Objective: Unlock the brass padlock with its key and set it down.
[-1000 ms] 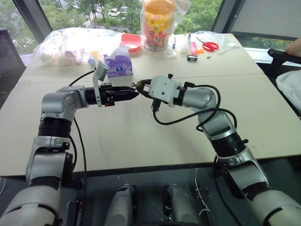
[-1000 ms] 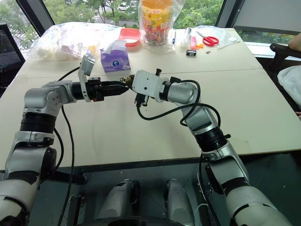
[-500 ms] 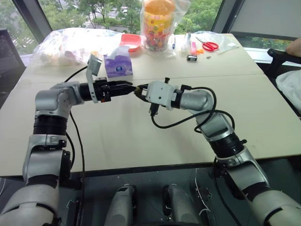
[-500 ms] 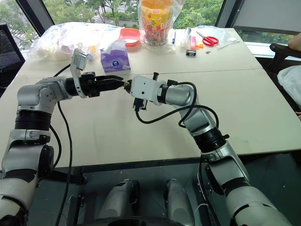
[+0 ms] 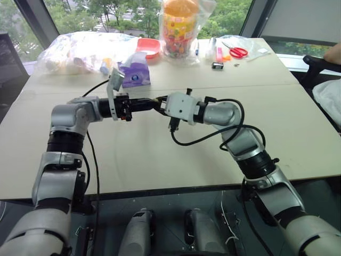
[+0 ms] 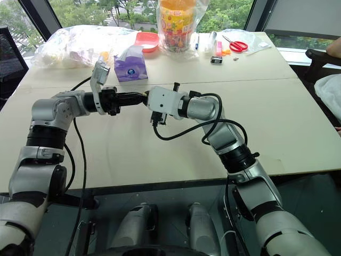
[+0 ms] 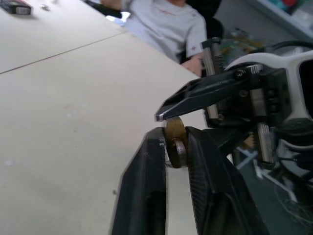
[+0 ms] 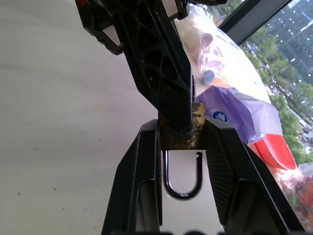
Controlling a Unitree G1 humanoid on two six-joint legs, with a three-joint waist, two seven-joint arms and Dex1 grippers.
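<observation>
The brass padlock hangs above the table, clamped between the fingers of my right gripper. Its silver shackle points back toward that wrist, and one end seems to stand just clear of the body. My left gripper meets it from the opposite side, pointing level, with its fingers shut on the flat faces of the padlock's body. The key's blade is hidden. In the left eye view the two grippers touch tip to tip, left gripper against right gripper.
The beige table lies under both arms. Along its far side are a purple tissue box, a red bowl, clear plastic bags, a bagged colourful jar and red-handled scissors. A person sits past the right end.
Half a second ago my left gripper stood open just short of the padlock. It has since moved right, up to the padlock, and its fingers have closed. The right gripper has held still.
</observation>
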